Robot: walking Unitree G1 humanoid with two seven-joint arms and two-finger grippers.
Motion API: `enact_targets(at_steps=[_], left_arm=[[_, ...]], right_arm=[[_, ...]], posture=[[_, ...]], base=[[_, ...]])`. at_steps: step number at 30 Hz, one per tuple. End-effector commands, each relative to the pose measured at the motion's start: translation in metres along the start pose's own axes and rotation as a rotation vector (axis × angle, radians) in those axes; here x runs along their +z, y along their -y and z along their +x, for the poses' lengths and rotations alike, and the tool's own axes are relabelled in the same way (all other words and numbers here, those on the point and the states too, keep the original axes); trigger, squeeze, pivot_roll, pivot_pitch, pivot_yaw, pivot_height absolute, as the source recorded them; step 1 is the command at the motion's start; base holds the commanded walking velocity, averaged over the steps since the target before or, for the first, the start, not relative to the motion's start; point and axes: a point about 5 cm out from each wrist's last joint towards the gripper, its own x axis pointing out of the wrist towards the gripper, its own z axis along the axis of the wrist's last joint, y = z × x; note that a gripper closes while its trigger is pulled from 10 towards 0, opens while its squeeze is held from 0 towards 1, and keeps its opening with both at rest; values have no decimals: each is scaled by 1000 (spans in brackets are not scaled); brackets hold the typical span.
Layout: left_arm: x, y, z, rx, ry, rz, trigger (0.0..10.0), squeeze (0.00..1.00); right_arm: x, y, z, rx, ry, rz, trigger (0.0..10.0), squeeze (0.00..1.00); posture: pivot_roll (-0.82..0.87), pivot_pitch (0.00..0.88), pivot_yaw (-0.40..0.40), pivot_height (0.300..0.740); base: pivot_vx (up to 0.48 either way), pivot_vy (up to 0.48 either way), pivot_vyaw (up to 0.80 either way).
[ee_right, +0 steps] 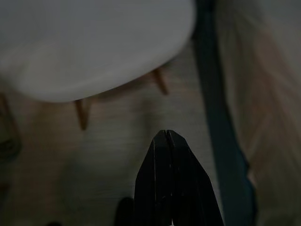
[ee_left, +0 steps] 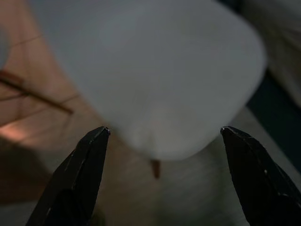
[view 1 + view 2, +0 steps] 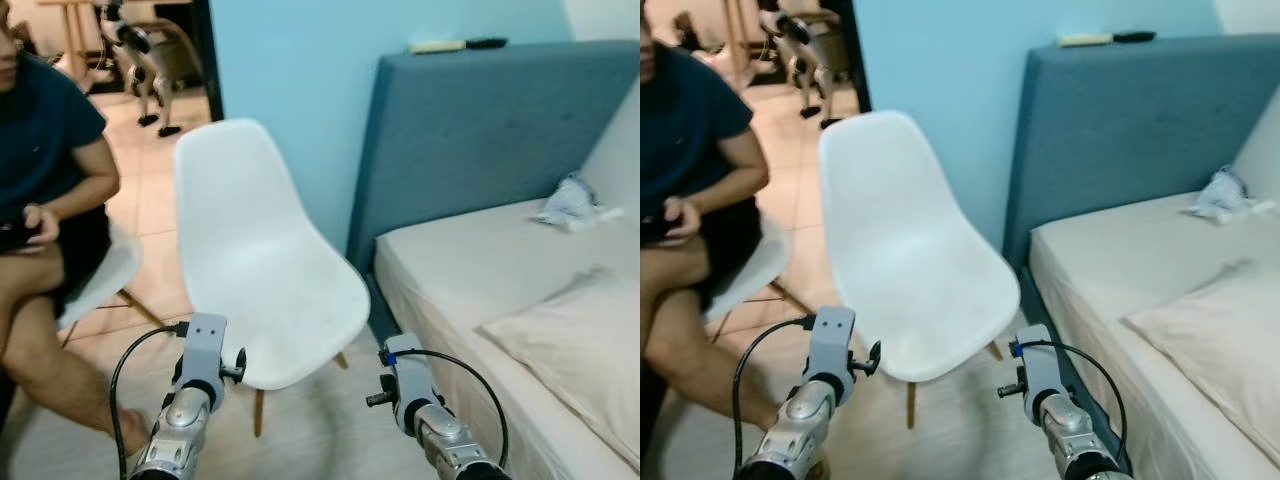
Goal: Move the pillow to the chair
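Black fingers of the left gripper point(image 2: 162, 136) are spread wide, holding nothing, aimed at the seat of a white moulded chair point(image 3: 262, 268) with wooden legs. Close beside it, the right gripper point(image 1: 165, 141) has its two fingers pressed flat together, empty, hanging over pale wood flooring near the chair's front edge. Both silver arms reach forward low in front of the chair. To the right is a bed point(image 3: 460, 270) with a beige sheet and a blue-grey upholstered headboard point(image 3: 490, 120). The cream pillow point(image 3: 580, 345) lies on the bed's near right part, well apart from the chair. A crumpled white item point(image 3: 572, 203) lies farther back. A seated person point(image 3: 45, 200) is at left. No writing is legible.
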Motion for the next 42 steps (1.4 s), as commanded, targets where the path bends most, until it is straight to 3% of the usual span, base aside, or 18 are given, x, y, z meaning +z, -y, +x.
enact_targets(at_steps=[1,27,42], left_arm=[[-2,-1,-1,10,-2,-2,10000,0],[-15,-4,-4,-11,-63,48,10000,0],[-10,-7,-1,8,-51,3,10000,0]], right_arm=[[-5,-1,-1,0,-19,6,10000,0],[-8,3,-2,-31,-28,32,10000,0],[-5,2,-1,-30,-24,33,10000,0]], posture=[[43,47,-14,740],[46,63,-17,740],[53,72,-18,740]], base=[[0,0,-800],[0,0,-800],[0,0,-800]])
